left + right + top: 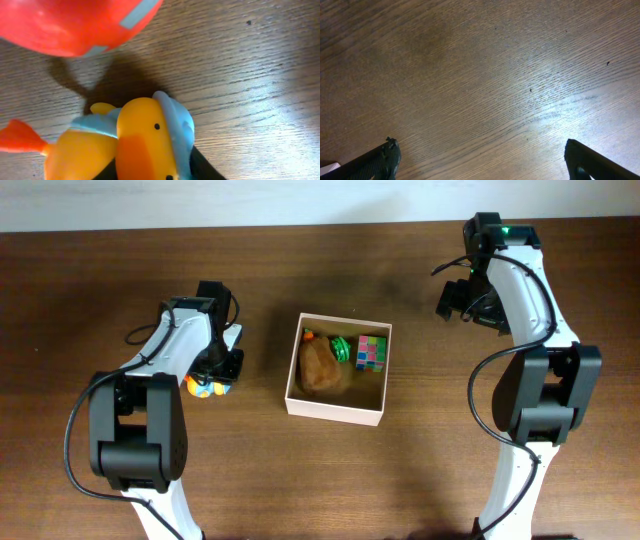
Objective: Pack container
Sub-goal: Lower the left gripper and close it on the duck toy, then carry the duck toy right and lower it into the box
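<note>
A square, shallow, open-top container with thin white walls and a tan cardboard inside sits at the middle of the dark brown wooden bench, between the 2 arms. Inside it lie 4 things close together: a small orange piece at the far left corner, a brown lumpy piece on the left, a green round piece at the far wall, and a cube of small coloured squares on the right. The left hand is down at the bench, left of the container and apart from it, closed on a yellow plastic toy with a light blue band and orange parts. 1 dark finger lies against the toy's blue side; the other is hidden behind the toy. In the left wrist view, a red rounded object with grey stripes shows just beyond the toy; what it is I cannot tell. The right hand is well to the right of the container, its jaws spread wide over bare wood with nothing between them.
</note>
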Controlling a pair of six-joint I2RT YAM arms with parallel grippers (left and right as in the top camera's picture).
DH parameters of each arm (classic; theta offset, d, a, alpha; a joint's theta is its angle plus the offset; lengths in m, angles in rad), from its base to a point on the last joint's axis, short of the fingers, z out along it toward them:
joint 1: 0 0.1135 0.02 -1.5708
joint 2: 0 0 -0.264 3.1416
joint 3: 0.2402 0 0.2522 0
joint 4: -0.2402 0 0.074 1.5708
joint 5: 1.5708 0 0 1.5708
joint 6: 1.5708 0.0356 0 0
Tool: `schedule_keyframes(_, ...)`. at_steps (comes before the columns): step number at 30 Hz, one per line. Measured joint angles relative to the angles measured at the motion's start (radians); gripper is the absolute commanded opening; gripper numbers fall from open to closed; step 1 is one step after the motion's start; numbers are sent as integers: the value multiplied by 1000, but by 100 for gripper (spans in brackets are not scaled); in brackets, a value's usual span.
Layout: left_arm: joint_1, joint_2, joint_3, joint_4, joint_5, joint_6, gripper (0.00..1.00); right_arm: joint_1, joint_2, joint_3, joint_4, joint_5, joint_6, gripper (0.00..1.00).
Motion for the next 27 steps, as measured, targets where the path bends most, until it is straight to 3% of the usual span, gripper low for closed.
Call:
schedule_keyframes(8, 0, 2, 72, -101, 0, -54, 17, 0, 0, 0, 0, 0, 0, 99)
schedule_keyframes(20, -10, 13, 494, -399, 20, -133, 17, 0, 0, 0, 0, 0, 0, 99)
schedule_keyframes(27, -109, 13, 646, -519, 61, -147, 17, 0, 0, 0, 0, 0, 0, 99)
